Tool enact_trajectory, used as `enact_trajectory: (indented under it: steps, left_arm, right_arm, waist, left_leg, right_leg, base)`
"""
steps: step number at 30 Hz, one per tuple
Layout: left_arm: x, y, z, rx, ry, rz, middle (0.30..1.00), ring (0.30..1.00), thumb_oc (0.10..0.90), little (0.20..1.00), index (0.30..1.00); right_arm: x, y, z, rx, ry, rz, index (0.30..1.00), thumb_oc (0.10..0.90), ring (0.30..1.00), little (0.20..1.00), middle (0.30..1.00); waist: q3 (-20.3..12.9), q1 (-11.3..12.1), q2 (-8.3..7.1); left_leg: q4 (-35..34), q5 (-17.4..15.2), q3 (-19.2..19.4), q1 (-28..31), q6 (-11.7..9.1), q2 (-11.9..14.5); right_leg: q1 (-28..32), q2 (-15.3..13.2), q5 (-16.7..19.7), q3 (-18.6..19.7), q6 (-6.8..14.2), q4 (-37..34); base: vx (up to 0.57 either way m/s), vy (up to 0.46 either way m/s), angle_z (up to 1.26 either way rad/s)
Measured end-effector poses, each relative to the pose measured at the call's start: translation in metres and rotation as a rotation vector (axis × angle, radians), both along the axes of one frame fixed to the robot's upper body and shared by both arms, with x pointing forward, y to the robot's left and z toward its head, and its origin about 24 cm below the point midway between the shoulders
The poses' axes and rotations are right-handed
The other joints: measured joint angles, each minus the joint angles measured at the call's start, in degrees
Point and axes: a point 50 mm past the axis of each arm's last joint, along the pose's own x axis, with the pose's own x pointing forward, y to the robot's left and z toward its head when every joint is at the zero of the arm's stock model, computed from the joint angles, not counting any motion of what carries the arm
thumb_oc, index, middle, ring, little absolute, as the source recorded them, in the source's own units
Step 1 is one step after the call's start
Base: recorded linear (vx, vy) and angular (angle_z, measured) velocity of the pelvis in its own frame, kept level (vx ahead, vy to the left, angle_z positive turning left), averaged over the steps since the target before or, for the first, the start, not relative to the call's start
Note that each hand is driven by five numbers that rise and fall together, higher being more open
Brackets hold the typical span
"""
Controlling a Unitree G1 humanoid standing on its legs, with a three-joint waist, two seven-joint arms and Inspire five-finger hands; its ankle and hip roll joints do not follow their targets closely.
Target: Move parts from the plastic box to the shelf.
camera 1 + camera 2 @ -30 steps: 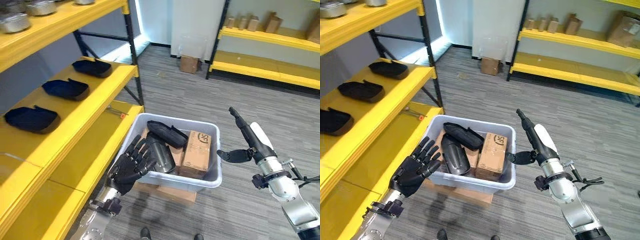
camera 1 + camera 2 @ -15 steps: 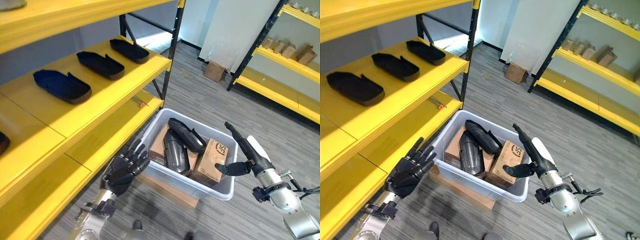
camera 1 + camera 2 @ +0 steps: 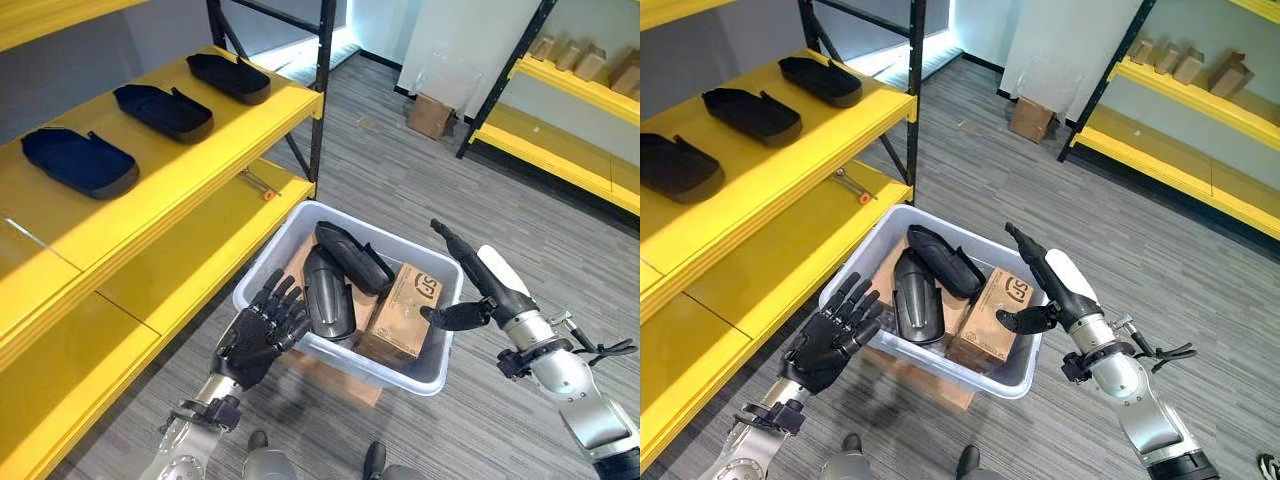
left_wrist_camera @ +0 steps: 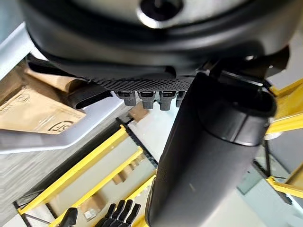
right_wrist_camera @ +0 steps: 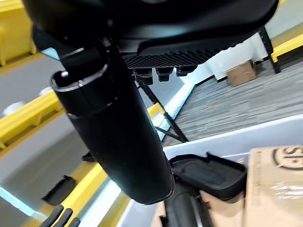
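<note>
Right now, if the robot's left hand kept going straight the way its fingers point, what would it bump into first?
Probably the far white wall; the left hand points nearly level, over the plastic box, though depth is unclear.

Floor [image 3: 400, 170]: grey striped carpet tiles. Second yellow rack with black uprights [image 3: 1200, 130] along the far side, small cardboard boxes [image 3: 1185, 62] on its upper level. One cardboard box [image 3: 430, 115] on the floor by a white wall panel [image 3: 1060, 45]. Bright light strip at the wall base [image 3: 305, 55].
</note>
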Motion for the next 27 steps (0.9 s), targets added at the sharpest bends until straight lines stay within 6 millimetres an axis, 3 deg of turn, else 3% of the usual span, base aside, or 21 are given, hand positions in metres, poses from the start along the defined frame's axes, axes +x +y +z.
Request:
enact_trajectory:
  steps: [9,17,27]
  left_arm:
    - [-0.001,-0.005,-0.003,-0.015,0.010,-0.010,1.000,1.000,0.900,1.000,1.000]
    - [0.002,-0.006,-0.002,-0.013,0.013,-0.005,1.000,1.000,0.900,1.000,1.000]
    - [0.028,-0.017,0.020,-0.041,-0.071,-0.030,1.000,1.000,0.900,1.000,1.000]
  right_arm:
    - [0.009,0.008,0.014,-0.038,-0.046,0.046,1.000,0.900,1.000,1.000,1.000]
    - [0.008,0.017,0.005,-0.069,-0.022,0.076,1.000,0.900,1.000,1.000,1.000]
    - [0.014,0.021,0.011,-0.124,-0.069,0.063,1.000,0.900,1.000,1.000,1.000]
  waist:
    - [1.1,0.4,1.96]
    - [3.5,0.2,4.71]
    - [11.0,0.1,6.30]
  left_leg:
    - [-2.0,1.0,0.0,0.9,0.2,-1.0]
    - [-2.7,2.3,-0.1,-1.3,0.3,-0.9]
    - [-2.7,3.5,0.8,-4.6,0.6,-1.0]
  right_leg:
    - [-0.3,-0.9,-0.5,0.0,0.5,0.5]
    - [-4.2,-1.1,-1.3,0.4,0.4,3.3]
    - [-9.5,-1.6,-1.3,1.9,0.3,6.1]
  base:
    - [0.03,-0.028,0.04]
    - [-0.03,-0.050,0.00]
    - [-0.09,-0.010,-0.05]
